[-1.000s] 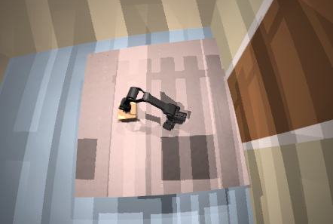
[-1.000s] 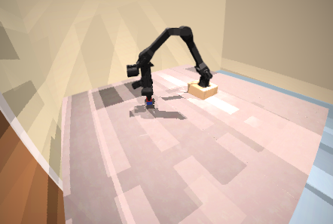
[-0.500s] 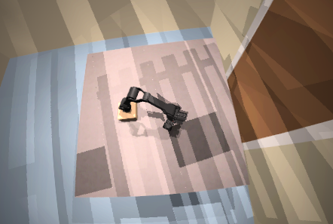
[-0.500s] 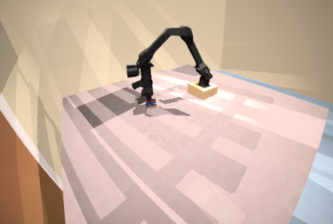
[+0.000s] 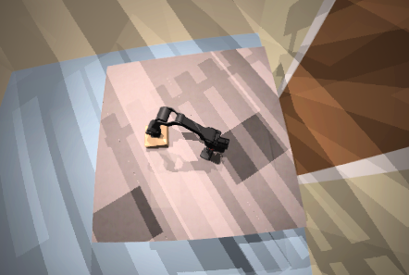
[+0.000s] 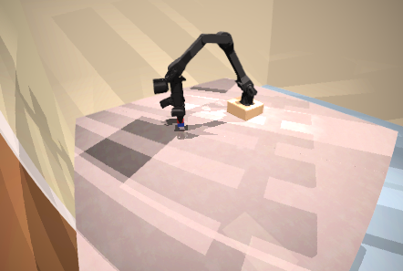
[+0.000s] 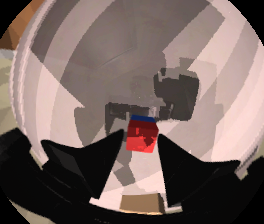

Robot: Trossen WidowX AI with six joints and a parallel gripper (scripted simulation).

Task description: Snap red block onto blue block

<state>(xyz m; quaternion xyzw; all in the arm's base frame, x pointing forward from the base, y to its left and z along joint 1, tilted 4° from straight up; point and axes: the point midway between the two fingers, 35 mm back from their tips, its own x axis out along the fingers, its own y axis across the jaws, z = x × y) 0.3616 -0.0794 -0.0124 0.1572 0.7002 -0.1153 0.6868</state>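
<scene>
While the arm (image 5: 192, 125) (image 6: 234, 61) arches out from its tan base (image 5: 162, 143) (image 6: 255, 112) (image 7: 140, 203), the tool (image 5: 212, 148) (image 6: 180, 121) (image 7: 140, 135) points down at the two blocks. It is spread a little, its fingers standing on either side of the red block (image 7: 142, 138) without pinching it; in the wrist view, a narrow gap shows by the left fingertip, and the right one is very close to the block's edge.

The red block sits on top of the blue block (image 6: 180, 125) (image 7: 143, 119), which is down on the counter (image 5: 185, 213) (image 6: 273, 173) (image 7: 103, 45), well apart from the base. From the wrist, only a strip of blue shows past the red block's far edge. Whether the two have fully clicked together, I cannot tell. In the top view, the tool and the arm's end largely hide the pair.
</scene>
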